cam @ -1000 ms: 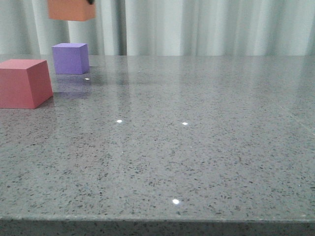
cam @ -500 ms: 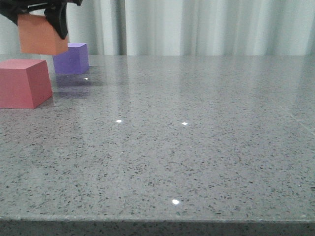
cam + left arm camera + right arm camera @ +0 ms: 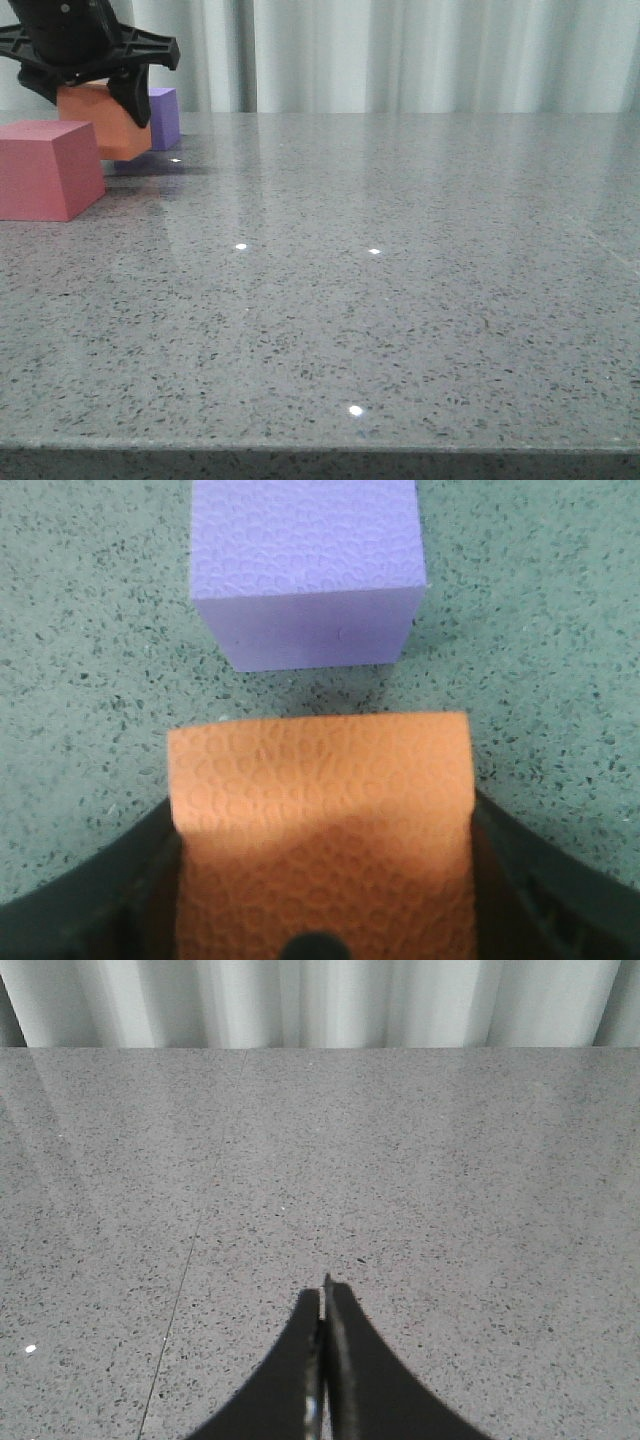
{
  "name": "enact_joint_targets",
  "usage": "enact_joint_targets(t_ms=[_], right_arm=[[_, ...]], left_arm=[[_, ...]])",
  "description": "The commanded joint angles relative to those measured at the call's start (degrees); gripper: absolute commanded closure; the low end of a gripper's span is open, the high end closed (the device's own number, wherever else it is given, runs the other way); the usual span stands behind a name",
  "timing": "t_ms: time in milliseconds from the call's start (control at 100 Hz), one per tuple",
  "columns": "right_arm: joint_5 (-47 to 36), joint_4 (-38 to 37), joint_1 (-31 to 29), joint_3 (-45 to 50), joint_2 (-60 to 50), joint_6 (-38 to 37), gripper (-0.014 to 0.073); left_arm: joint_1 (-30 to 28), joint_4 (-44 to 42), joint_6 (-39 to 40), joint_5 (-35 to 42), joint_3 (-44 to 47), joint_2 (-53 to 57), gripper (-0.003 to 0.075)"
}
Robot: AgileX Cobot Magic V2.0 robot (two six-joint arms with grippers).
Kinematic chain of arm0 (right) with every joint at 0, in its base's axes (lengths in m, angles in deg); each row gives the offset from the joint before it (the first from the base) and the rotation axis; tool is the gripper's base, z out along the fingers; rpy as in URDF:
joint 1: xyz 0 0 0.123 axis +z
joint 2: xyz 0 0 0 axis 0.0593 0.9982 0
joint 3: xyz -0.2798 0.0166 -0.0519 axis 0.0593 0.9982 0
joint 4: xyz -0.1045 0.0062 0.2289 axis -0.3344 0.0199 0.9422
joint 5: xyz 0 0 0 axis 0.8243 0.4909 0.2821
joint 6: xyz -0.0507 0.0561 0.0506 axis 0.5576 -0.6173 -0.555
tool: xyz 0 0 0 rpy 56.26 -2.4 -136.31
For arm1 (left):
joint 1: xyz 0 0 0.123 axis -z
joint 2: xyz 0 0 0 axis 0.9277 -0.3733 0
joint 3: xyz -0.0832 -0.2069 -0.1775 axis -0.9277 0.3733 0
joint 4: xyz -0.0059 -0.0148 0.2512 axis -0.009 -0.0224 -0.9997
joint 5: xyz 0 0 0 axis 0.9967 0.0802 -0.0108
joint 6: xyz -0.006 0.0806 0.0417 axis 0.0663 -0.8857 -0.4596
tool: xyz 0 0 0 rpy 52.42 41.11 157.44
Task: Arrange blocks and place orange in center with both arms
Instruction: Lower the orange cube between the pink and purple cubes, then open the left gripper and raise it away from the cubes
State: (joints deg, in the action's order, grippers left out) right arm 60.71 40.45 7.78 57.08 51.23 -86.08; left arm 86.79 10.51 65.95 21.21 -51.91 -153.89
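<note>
The left gripper [image 3: 88, 88] clamps the orange cube [image 3: 100, 122] low over the speckled grey table [image 3: 380, 300], between the red-pink cube [image 3: 45, 168] and the purple cube [image 3: 164, 117].

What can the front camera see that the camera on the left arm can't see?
Only the front view shows the matte red-pink cube, the pale curtains and the whole black claw-fingered left gripper from outside. Only the left wrist view shows the bumpy texture on the cubes' faces and the gap between the two cubes. Both show the matte orange cube held in that gripper, the matte purple cube and the speckled grey table.
</note>
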Motion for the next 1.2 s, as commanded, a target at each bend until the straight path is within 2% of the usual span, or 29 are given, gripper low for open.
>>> enact_joint_targets(t_ms=[0, 570, 660, 760, 810, 910, 980, 1190], right_arm=[[-4.41, -1.27, -0.35, -1.59, -0.13, 0.18, 0.0704], [-4.41, -1.27, -0.35, -1.59, -0.13, 0.18, 0.0704], [-4.41, -1.27, -0.35, -1.59, -0.13, 0.18, 0.0704], [-4.41, -1.27, -0.35, -1.59, -0.13, 0.18, 0.0704], [-4.41, -1.27, -0.35, -1.59, -0.13, 0.18, 0.0704], [-4.41, -1.27, -0.35, -1.59, -0.13, 0.18, 0.0704], [-4.41, -1.27, -0.35, -1.59, -0.13, 0.18, 0.0704], [-4.41, -1.27, -0.35, -1.59, -0.13, 0.18, 0.0704]], left_arm=[[-0.11, -0.29, 0.01, 3.40, -1.33, 2.44, 0.0619], [-0.11, -0.29, 0.01, 2.23, -1.11, 0.46, 0.0606], [-0.11, -0.39, 0.01, 2.20, -1.11, 0.46, 0.0537], [-0.11, -0.39, 0.01, 2.20, -1.11, 0.46, 0.0367], [-0.11, -0.39, 0.01, 2.30, -1.11, 0.58, 0.0259], [-0.11, -0.77, 0.01, 2.17, -1.58, 1.43, 0.0120], [-0.11, -0.92, 0.01, 1.50, -2.09, 2.56, 0.0089], [-0.11, -1.01, 0.01, -0.33, -2.05, 9.30, 0.0090]])
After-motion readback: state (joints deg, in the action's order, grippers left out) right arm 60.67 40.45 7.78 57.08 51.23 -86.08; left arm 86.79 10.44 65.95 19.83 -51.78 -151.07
